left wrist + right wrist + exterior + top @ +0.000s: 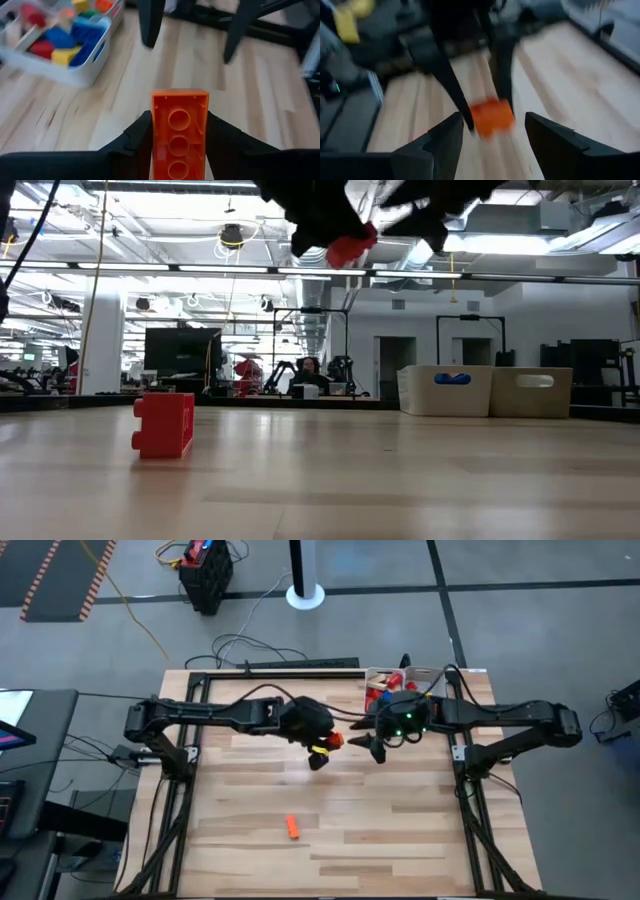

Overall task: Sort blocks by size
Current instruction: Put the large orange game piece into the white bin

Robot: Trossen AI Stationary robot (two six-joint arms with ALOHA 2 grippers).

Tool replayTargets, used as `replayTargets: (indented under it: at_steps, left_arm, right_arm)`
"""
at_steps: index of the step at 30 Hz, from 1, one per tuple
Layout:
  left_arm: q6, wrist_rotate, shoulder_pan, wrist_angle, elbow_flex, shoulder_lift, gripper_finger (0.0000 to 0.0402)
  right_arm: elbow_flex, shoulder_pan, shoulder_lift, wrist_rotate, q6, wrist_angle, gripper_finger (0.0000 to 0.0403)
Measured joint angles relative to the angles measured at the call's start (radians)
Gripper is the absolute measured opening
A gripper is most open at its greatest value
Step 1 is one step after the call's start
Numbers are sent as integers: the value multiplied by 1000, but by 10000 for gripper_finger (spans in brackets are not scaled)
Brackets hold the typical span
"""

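My left gripper (322, 750) hangs above the middle of the table, shut on an orange brick (180, 135). The brick also shows in the high view (334, 740) and in the low view (350, 248). My right gripper (495, 142) is open just to its right (378, 745). Its fingers face the brick (491, 116) and stand apart from it. A second orange-red brick (291, 827) lies flat on the table nearer the front; it shows in the low view (163, 423). Several red, blue, yellow and orange blocks lie in a white tray (60, 40). My left gripper pinches the orange brick's two long sides (155, 137) between its two fingers. The fingers lie along the brick, whose far end (180, 94) sticks out past the fingertips. The brick is lifted clear of the table, its face with round marks toward the wrist camera.
The white tray (400, 680) stands at the table's far right, behind my right arm. In the low view two white trays (447, 390) (530, 392) stand side by side. Bare wood lies toward the table's near and left sides. A dark frame borders the table.
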Motion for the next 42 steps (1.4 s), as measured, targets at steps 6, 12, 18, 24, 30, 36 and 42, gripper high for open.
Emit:
replayTargets:
  at_steps: [6,12,18,24,30,36,42]
  left_arm:
    - [75,109,35,39,0,0,136]
    - [128,111,55,32,0,-17,137]
    - [270,-41,59,-33,0,-56,137]
    - [460,-92,56,-64,0,-54,138]
    - [560,-221,29,-70,0,-53,138]
    - [581,-405,-6,-105,0,-53,138]
    - [505,-468,-37,-95,0,-51,138]
  right_arm:
    - [0,52,3,149,29,209,256]
    - [2,61,3,231,218,179,256]
    - [14,57,18,239,472,64,256]
    - [46,68,99,239,539,71,256]
    - [134,60,218,278,545,71,255]
    - [169,27,253,289,515,97,254]
    - [169,-14,248,256,470,136,254]
